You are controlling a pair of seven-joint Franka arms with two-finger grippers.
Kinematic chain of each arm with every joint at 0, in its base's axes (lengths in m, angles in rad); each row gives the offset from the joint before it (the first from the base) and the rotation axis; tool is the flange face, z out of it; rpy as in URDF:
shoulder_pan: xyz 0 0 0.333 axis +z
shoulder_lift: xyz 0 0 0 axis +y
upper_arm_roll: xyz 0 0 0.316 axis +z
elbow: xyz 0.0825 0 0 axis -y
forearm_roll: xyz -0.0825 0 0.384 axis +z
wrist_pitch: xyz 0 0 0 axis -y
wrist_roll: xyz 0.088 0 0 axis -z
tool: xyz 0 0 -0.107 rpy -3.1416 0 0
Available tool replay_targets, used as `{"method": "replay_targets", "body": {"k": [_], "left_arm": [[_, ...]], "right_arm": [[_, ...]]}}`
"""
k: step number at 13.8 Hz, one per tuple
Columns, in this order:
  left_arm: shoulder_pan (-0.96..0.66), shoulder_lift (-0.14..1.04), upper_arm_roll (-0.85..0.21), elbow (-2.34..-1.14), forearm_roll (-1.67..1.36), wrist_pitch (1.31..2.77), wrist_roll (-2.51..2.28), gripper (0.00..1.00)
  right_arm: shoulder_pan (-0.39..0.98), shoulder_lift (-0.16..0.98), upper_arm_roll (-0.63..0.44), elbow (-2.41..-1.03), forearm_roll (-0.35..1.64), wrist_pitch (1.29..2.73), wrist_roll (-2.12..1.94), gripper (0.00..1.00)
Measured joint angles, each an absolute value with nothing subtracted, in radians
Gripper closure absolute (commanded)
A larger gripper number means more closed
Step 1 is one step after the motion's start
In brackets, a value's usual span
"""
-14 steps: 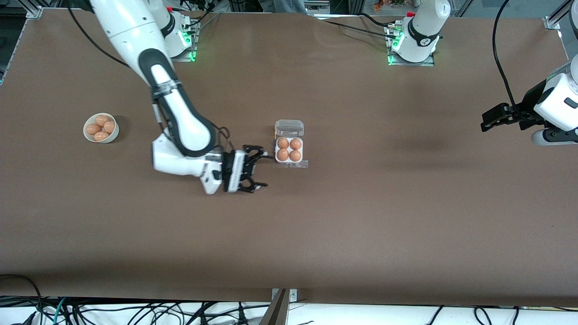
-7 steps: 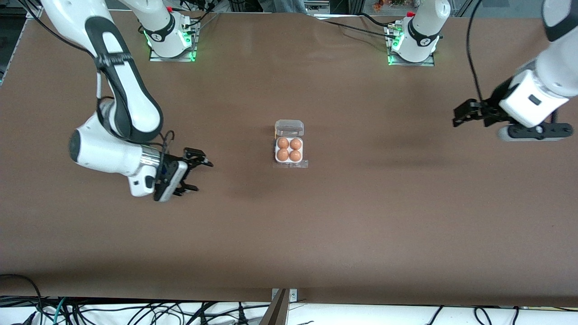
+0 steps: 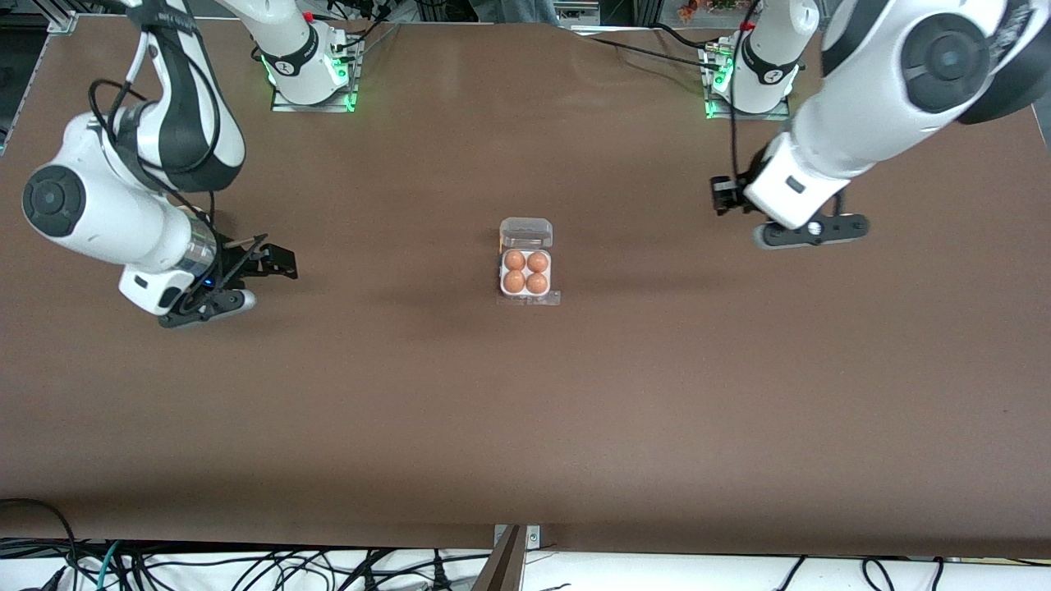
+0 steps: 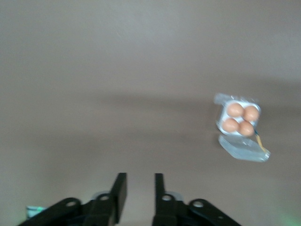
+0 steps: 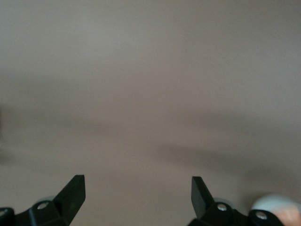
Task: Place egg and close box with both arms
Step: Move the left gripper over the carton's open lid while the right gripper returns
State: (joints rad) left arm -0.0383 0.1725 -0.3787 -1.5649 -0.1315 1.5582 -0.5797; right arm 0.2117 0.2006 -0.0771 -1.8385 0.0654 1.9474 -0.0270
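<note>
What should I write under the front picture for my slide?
Four eggs fill the open box mid-table; the left gripper and right gripper hang apart, holding nothing.

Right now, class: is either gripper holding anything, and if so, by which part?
Nothing is held. The left gripper has narrow jaws with only bare table between them; the right gripper is wide open and empty. All four eggs sit in the box.

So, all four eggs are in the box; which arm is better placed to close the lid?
Probably the left. The left gripper faces the box, whose lid lies open. The right gripper is near its own end of the table and faces only bare table.
</note>
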Motion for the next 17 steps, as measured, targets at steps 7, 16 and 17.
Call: {"method": "replay_targets", "body": {"k": [7,16,17], "left_arm": [[-0.232,0.369,-0.383,-1.532,-0.238,1.571,-0.807,1.0],[-0.416,0.654,-0.383,-1.438,-0.265,1.598,-0.86,0.99],[-0.417,0.668,-0.383,-1.434,-0.265,1.605,-0.86,0.99]], "right_arm": [[0.195,0.022,-0.152,-1.833,-0.043,1.857,0.09,0.0],[0.19,-0.017,-0.193,-1.646,-0.031,1.649,0.115,0.0],[0.192,-0.016,-0.193,-1.646,-0.029,1.649,0.115,0.0]]}}
